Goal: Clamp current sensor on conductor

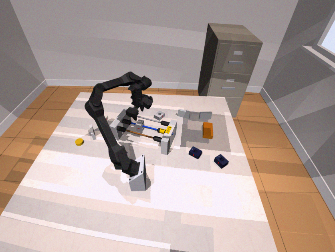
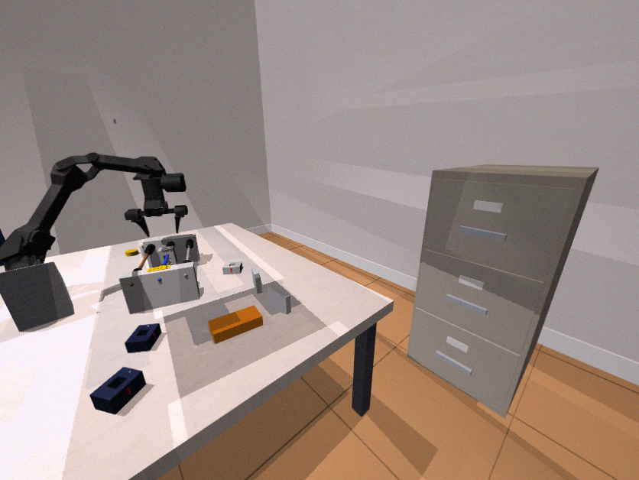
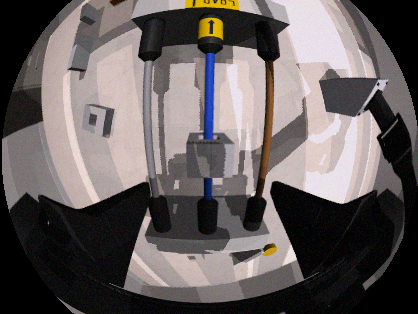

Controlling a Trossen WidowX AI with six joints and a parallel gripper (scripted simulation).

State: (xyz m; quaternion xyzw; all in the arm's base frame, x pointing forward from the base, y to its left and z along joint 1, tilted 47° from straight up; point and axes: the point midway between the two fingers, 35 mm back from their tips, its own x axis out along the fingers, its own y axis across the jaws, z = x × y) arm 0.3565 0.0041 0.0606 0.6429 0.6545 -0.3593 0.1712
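Note:
The grey current sensor [image 1: 139, 126] [image 3: 208, 158] sits round the blue middle conductor [image 1: 149, 127] [image 3: 209, 95], its halves looking together; the latch cannot be made out. A yellow sleeve [image 1: 161, 131] [image 3: 210, 28] on this conductor has a black arrow toward the yellow LOAD marker [image 1: 168, 129] [image 2: 158, 268] [image 3: 212, 3]. A red mark shows on the sensor's side in the top view, but its arrow direction is too small to read. My gripper [image 2: 162, 234] [image 3: 212, 189] is wide open and empty, above the conductors and clear of the sensor.
A grey conductor [image 3: 148, 120] and a brown one [image 3: 268, 110] flank the blue one between two end blocks. Beyond them are a light grey sensor-like block [image 1: 159, 115], two dark blue blocks [image 1: 195, 152] [image 1: 221, 161], an orange block [image 1: 208, 130], upright grey plates [image 1: 205, 115] and a yellow disc [image 1: 79, 141].

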